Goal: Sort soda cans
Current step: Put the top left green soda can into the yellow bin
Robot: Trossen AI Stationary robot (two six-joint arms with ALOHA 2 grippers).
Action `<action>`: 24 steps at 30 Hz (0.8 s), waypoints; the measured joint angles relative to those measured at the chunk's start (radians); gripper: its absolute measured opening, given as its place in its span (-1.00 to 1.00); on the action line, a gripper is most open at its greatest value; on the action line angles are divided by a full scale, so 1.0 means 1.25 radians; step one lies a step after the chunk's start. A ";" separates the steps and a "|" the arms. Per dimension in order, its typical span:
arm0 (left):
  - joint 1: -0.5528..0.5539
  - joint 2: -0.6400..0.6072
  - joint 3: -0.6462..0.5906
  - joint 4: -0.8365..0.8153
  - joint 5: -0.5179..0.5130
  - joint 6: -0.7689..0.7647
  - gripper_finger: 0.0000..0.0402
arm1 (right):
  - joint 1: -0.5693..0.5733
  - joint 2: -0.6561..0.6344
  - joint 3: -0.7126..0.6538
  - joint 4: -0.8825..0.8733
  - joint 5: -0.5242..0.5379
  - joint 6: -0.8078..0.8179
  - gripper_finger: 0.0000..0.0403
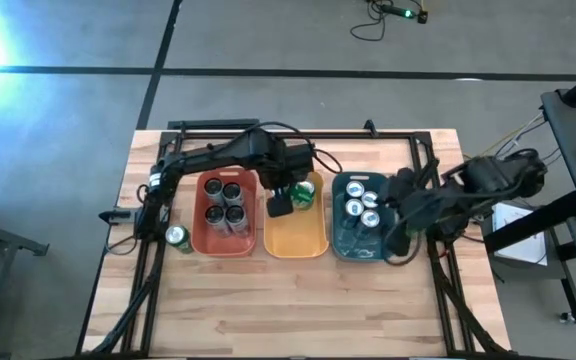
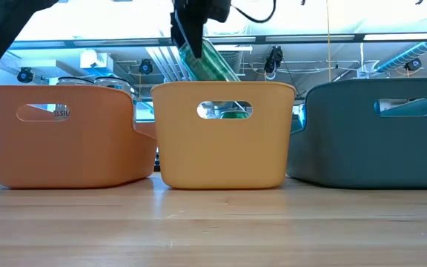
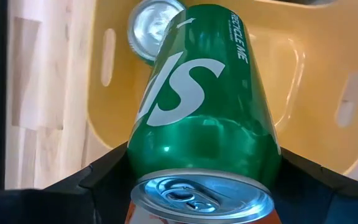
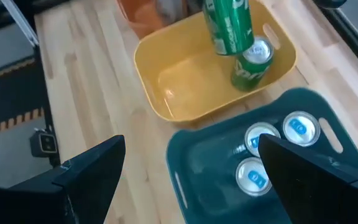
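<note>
Three plastic bins stand in a row across the middle of the light wooden plank desk (image 1: 298, 300): a red-orange plastic bin (image 1: 228, 248) toward the left edge, a yellow-orange plastic bin (image 1: 295, 240) in the centre, a dark teal plastic bin (image 1: 353, 248) toward the right edge. The left gripper (image 1: 290, 198) hangs over the far end of the yellow-orange bin, its dark fingers (image 3: 104, 177) clamped on the sides of a green cylindrical soda can with white lettering (image 3: 204, 106); the can is held tilted, above the bin's rim in the low view, silver top toward the wrist camera. Below it, inside the yellow-orange bin near its far end, a second green soda can with a silver top (image 4: 252, 64) stands upright. The red-orange bin holds four dark soda cans with silver tops (image 1: 225, 203), packed close together. The teal bin holds four silver-blue soda cans (image 4: 272, 152), grouped at its far end. One lone green soda can (image 1: 177, 237) stands upright on the desk just beside the outer side of the red-orange bin, toward the left edge. The right gripper (image 1: 396, 235) waits over the right side of the teal bin, its fingers (image 4: 86, 177) spread wide apart, holding nothing.
</note>
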 joint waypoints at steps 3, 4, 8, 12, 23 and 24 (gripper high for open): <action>-0.006 -0.001 0.000 0.000 0.007 0.010 0.42 | 0.014 0.025 0.000 -0.018 0.000 0.020 0.81; -0.007 -0.005 0.000 0.000 0.015 0.016 0.42 | 0.017 0.031 0.000 -0.025 0.000 0.027 0.81; -0.021 -0.022 0.000 -0.001 0.088 0.056 0.42 | 0.019 0.043 -0.001 -0.036 0.001 0.032 0.81; -0.053 -0.005 -0.001 -0.001 0.114 0.097 0.42 | 0.018 0.041 -0.001 -0.036 0.026 0.015 0.81; -0.043 0.084 -0.016 0.000 0.071 0.126 0.42 | 0.009 0.018 -0.001 -0.041 0.059 -0.001 0.81; -0.041 0.090 -0.019 0.001 0.070 0.133 0.42 | 0.009 0.016 -0.001 -0.046 0.060 0.000 0.81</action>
